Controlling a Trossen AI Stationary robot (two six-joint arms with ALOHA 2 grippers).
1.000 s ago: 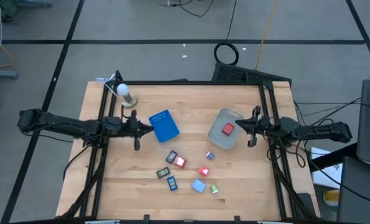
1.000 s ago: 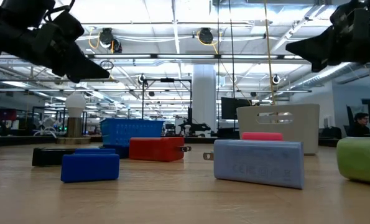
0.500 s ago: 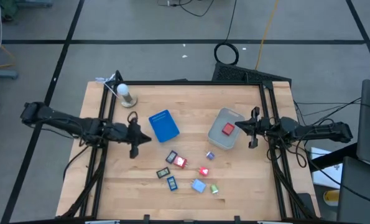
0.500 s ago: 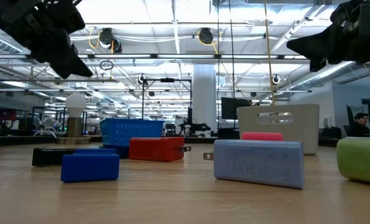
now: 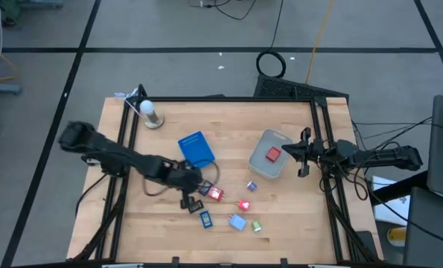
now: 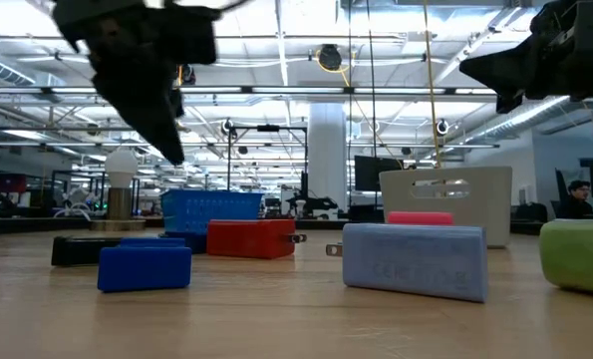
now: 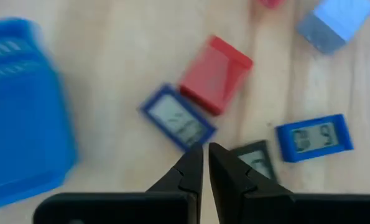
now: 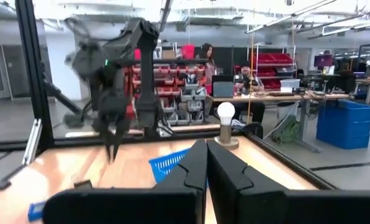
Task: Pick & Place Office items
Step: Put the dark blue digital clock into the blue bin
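At the table's far left corner stands a small lamp with a white bulb (image 5: 147,110), out of the way of the work. The left gripper (image 5: 185,195) hangs over the left side of the scattered office items, its fingers (image 7: 186,171) pressed together and holding nothing. The blue tray (image 5: 196,150) lies just beyond it, toward the far edge.

In the left wrist view the closed tips hover above the gap between the blue-framed piece (image 7: 178,124) and the black-framed piece (image 7: 255,161); the red block (image 7: 214,74) lies ahead past the blue-framed one, and a dark blue piece (image 7: 313,136) sits beside the black one. The blue-framed piece's long axis runs slanted across the line of the fingers, so I judge the wrist must turn and the fingers must spread before any pinch.

Further right, the light blue block (image 5: 237,222) and the green piece (image 5: 256,226) lie nearest the front edge, with a lit red piece (image 5: 243,205) just behind them. The clear tub (image 5: 263,168) holds one red item (image 5: 272,154). The right gripper (image 5: 303,155) waits just beside the tub, pressed together and empty. The left arm is plainly the nearer to the loose pieces
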